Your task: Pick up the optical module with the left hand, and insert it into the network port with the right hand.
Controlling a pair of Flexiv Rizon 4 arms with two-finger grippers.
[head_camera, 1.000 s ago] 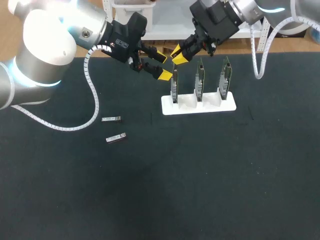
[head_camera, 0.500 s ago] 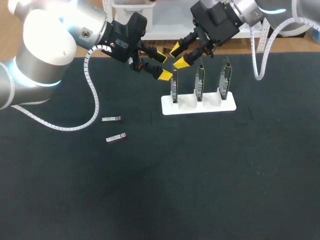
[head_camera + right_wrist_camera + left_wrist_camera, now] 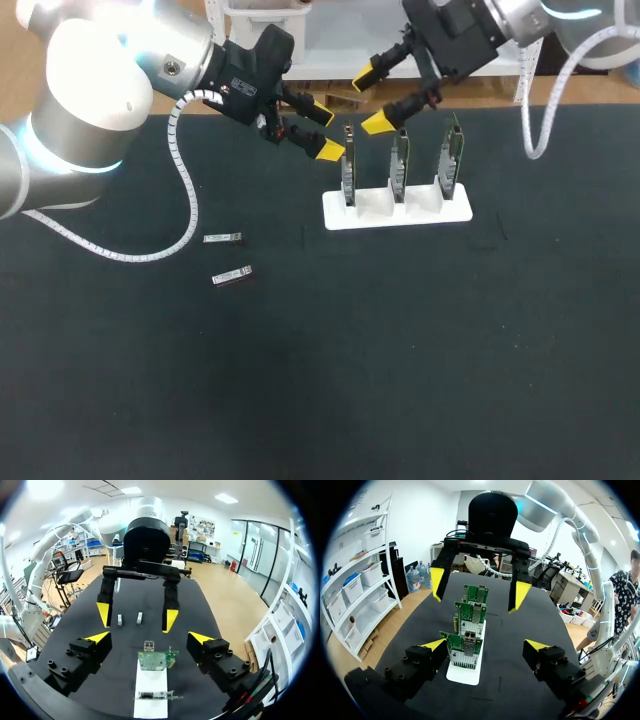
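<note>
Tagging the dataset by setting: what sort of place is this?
Probably a robotics lab bench for network-hardware assembly: a black cloth-covered table, a white plastic stand holding three upright green circuit cards, and two small silver optical modules lying loose.

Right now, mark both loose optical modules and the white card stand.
far optical module (image 3: 223, 238), head view, mid-body.
near optical module (image 3: 231, 276), head view, mid-body.
white card stand (image 3: 337, 220), head view, bare base edge.

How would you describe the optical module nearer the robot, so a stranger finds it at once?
Start at the white stand holding three green cards. To its left, two small silver modules lie on the black table. The optical module meant is the tilted one, nearer the robot.
</note>
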